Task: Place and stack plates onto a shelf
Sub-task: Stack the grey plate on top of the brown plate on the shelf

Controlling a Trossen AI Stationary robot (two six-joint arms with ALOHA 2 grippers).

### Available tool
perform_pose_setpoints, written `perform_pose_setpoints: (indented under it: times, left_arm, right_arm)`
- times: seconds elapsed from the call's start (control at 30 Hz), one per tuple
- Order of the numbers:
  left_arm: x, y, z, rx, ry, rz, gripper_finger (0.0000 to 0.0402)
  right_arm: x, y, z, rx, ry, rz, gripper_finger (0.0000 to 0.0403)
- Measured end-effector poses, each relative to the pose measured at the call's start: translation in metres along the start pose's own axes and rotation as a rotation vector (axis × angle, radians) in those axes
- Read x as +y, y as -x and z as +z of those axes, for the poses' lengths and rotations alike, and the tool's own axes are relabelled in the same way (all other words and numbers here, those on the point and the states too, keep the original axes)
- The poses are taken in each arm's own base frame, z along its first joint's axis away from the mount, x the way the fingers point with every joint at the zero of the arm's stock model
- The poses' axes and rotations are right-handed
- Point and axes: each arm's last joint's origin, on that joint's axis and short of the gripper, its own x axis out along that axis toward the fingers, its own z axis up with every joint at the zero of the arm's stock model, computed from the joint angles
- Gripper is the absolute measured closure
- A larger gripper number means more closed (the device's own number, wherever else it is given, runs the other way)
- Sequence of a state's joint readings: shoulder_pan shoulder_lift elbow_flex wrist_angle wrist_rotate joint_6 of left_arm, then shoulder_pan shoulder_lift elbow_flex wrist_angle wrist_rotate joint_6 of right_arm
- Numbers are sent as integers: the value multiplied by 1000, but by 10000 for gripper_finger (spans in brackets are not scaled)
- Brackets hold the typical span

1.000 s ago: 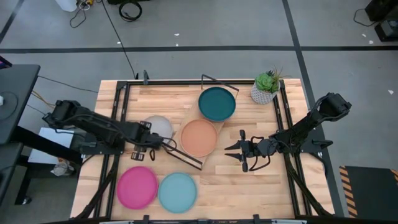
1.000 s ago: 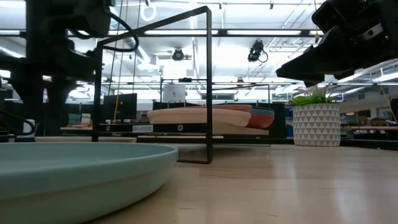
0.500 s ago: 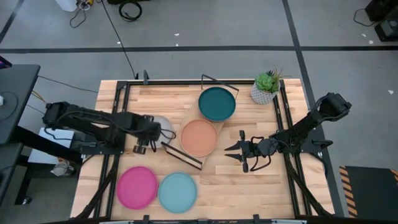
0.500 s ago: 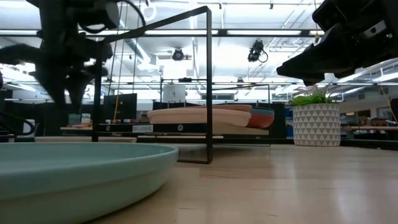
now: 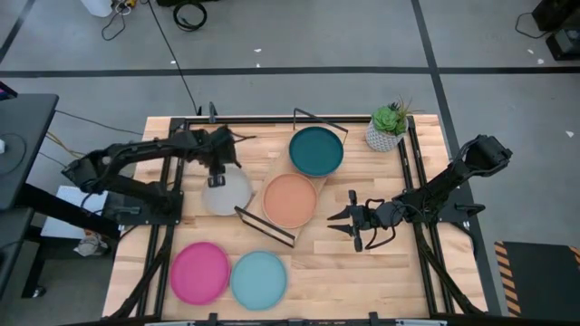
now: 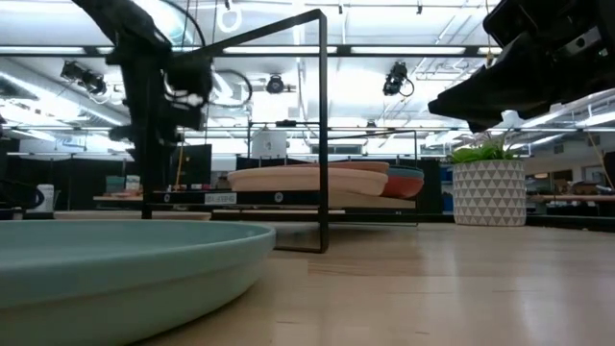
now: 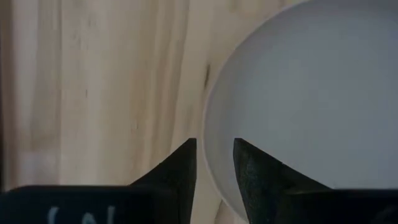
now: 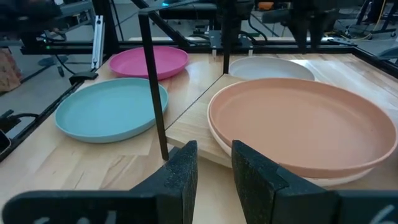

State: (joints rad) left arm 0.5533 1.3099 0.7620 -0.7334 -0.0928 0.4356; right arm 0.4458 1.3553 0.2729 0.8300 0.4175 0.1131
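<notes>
A grey plate (image 5: 227,194) lies flat on the table, left of the shelf (image 5: 272,177). The shelf is a slanted wooden board with black wire frames at both ends. On it sit a peach plate (image 5: 290,201), stacked on a cream one (image 8: 348,177), and a dark teal plate (image 5: 316,150). A pink plate (image 5: 199,272) and a light blue plate (image 5: 258,279) rest near the table's near edge. My left gripper (image 5: 217,170) points down over the grey plate's far rim, narrowly open. My right gripper (image 5: 340,220) waits open, right of the shelf, facing the peach plate. My left gripper (image 7: 214,144) comes from above, pointing down, with one finger inside and one outside the grey plate's far rim (image 7: 206,121). Whether the fingers touch the rim, I cannot tell. The plate lies flat on the table.
A potted plant (image 5: 388,127) stands at the table's far right corner. Black rails run along the table's left and right sides. The near wire frame (image 5: 265,226) stands between the light blue plate and the peach plate. Bare wood shows right of the light blue plate.
My left gripper has left the grey plate's near-left side and swung toward the table's far edge. It has turned a little and now points down over the plate's far rim. The right arm has kept still.
</notes>
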Motion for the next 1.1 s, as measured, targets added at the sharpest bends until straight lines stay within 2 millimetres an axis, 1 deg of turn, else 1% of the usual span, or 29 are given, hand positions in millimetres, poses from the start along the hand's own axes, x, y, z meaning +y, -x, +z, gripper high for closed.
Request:
perform_pose_setpoints:
  times: [0.13,0.23,0.33,0.43,0.5,0.57,0.67,0.73,0.77,0.83,0.9,1.03,1.1]
  left_arm:
    - [10,-26,-1,90,42,-48,265]
    - [15,-43,-1,126,57,-49,247]
    - [18,-52,-1,142,58,-54,235]
    - [17,-58,-1,155,36,-84,233]
    - [17,-60,-1,162,28,-93,242]
    - [17,-61,-1,164,20,-107,262]
    - [15,-60,-1,161,-9,-112,316]
    - [17,-55,0,165,-15,-113,366]
    - [18,-52,0,177,-14,-119,381]
    - [24,-41,6,185,-10,-117,386]
    - [32,-23,15,179,10,-105,388]
    - [48,19,35,157,25,-77,388]
    - [56,43,46,108,58,-61,388]
  right_arm:
    - [0,0,0,4,2,-1,298]
    - [0,0,0,5,3,-1,298]
    - [0,0,-1,6,-3,-1,298]
    - [0,0,-1,10,-10,-1,298]
    - [0,0,-1,11,-10,-1,298]
    - [0,0,-1,12,-9,-2,298]
    - [0,0,-1,14,-9,-3,298]
    - [0,0,-1,14,-9,-3,298]
    - [0,0,-1,14,-8,-3,298]
    - [0,0,-1,14,-9,-6,298]
    - [0,0,-1,13,-9,-6,298]
    - [0,0,-2,15,-12,-8,298]
    - [0,0,-2,17,-10,-8,298]
